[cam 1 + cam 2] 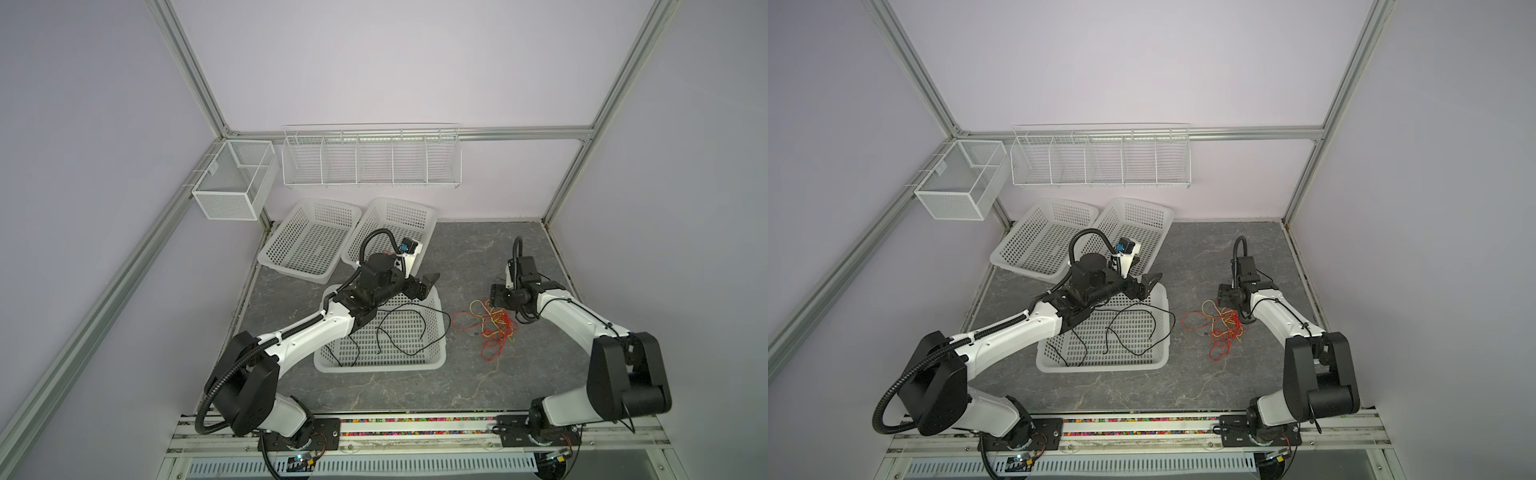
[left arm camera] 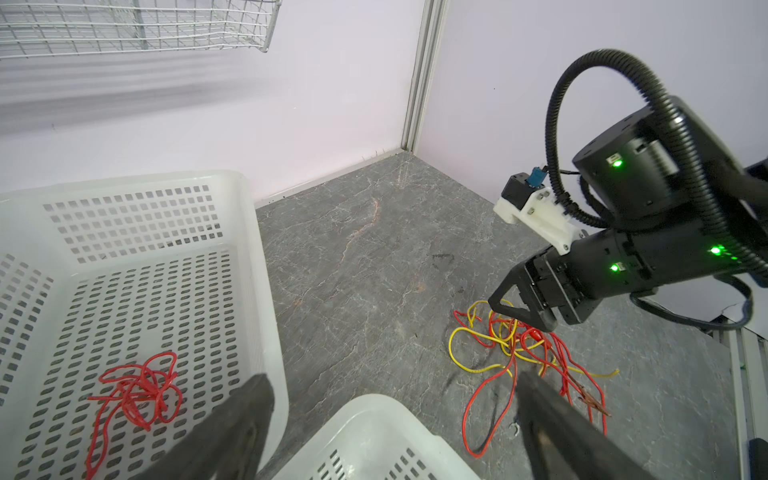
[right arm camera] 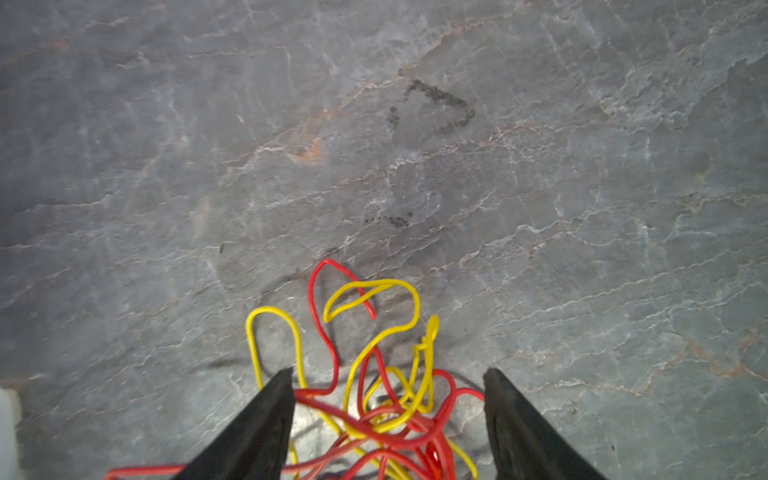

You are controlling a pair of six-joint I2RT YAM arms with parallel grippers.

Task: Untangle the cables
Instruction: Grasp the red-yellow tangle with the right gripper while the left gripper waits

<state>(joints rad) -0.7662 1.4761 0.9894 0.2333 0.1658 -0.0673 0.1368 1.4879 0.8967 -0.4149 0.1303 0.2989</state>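
Currently your right gripper (image 3: 387, 370), jaws apart, straddles the red-yellow cables (image 1: 492, 328) on the counter's (image 1: 415, 386) right side. Your left gripper (image 1: 429, 284) is apart too, over the far edge of the near basket (image 1: 374, 368), which holds black cables (image 1: 415, 306).

Your grey, stone-patterned tabletop (image 1: 478, 257) carries three white perforated baskets. The front basket (image 1: 378, 366) sits near centre. The left rear basket (image 1: 328, 212) and right rear basket (image 1: 399, 216) stand side by side at 11 o'clock. The red and yellow cable tangle (image 1: 490, 328) lies on bare surface at the front basket's 3 o'clock, apart from it.
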